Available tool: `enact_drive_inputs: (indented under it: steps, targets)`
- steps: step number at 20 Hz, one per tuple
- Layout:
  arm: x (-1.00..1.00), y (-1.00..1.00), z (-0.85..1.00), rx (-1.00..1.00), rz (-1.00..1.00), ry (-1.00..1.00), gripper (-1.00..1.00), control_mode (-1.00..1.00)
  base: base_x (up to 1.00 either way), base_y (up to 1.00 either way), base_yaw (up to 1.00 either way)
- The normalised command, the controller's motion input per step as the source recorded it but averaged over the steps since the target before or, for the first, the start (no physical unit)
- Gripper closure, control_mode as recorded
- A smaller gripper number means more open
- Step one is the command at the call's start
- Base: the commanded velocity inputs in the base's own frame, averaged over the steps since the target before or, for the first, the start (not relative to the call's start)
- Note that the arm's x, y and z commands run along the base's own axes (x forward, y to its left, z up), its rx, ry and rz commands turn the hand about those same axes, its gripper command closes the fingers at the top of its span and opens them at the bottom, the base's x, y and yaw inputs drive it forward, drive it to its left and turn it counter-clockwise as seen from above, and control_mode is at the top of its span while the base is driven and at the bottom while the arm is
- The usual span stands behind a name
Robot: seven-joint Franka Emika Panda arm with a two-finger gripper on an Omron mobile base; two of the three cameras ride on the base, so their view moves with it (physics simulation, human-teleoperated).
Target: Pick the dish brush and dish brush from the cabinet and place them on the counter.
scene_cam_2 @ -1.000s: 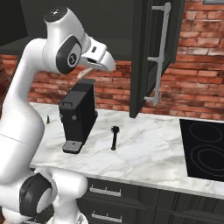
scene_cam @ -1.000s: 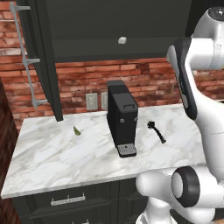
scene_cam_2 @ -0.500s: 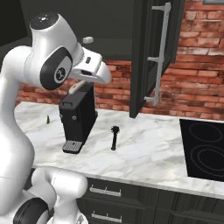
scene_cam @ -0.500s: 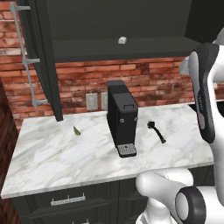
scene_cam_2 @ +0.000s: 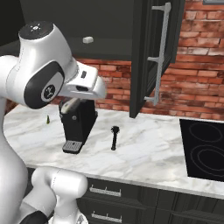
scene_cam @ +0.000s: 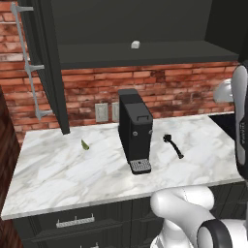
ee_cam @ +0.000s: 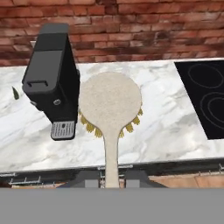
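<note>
My gripper (ee_cam: 112,178) is shut on the cream handle of a dish brush (ee_cam: 110,103). Its round tan head with yellowish bristles hangs above the white marble counter (ee_cam: 166,127), just right of the coffee machine. The all-black dish brush (scene_cam: 173,145) lies flat on the counter (scene_cam: 72,169) to the right of that machine, also seen as the black brush (scene_cam_2: 114,136) in the right base view. The dark cabinet (scene_cam: 145,24) stands open above, its door (scene_cam_2: 148,57) swung out. My hand (scene_cam_2: 83,85) hovers in front of the machine.
A black coffee machine (scene_cam: 135,131) stands mid-counter against the brick wall. A small white block (scene_cam: 135,44) sits on the cabinet shelf. A tiny green thing (scene_cam: 85,144) lies left of the machine. A black cooktop (scene_cam_2: 205,148) is at the right. Drawer fronts run below the counter edge.
The arm has swung down and away from the cabinet, carrying the cream brush over the counter. The black brush has stayed where it lay.
</note>
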Motion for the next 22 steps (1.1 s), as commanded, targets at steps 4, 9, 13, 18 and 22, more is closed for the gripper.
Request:
enact_drive_inputs:
  steps: [4, 9, 13, 18, 22]
  targets:
    - [-0.38, 0.0, -0.4, -0.02, 0.1, 0.12, 1.0, -1.0, 0.0, 0.0, 0.0]
    - [-0.16, 0.0, -0.49, -0.01, 0.09, 0.08, 1.0, -1.0, 0.0, 0.0, 0.0]
    - [0.0, 0.0, -0.53, 0.0, 0.06, 0.03, 1.0, -1.0, 0.0, 0.0, 0.0]
    - [0.02, -0.06, -0.43, -0.01, 0.01, -0.02, 1.0, -1.0, 0.0, 0.0, 0.0]
    - [0.04, -0.11, -0.4, -0.02, 0.0, -0.04, 1.0, -1.0, 0.0, 0.0, 0.0]
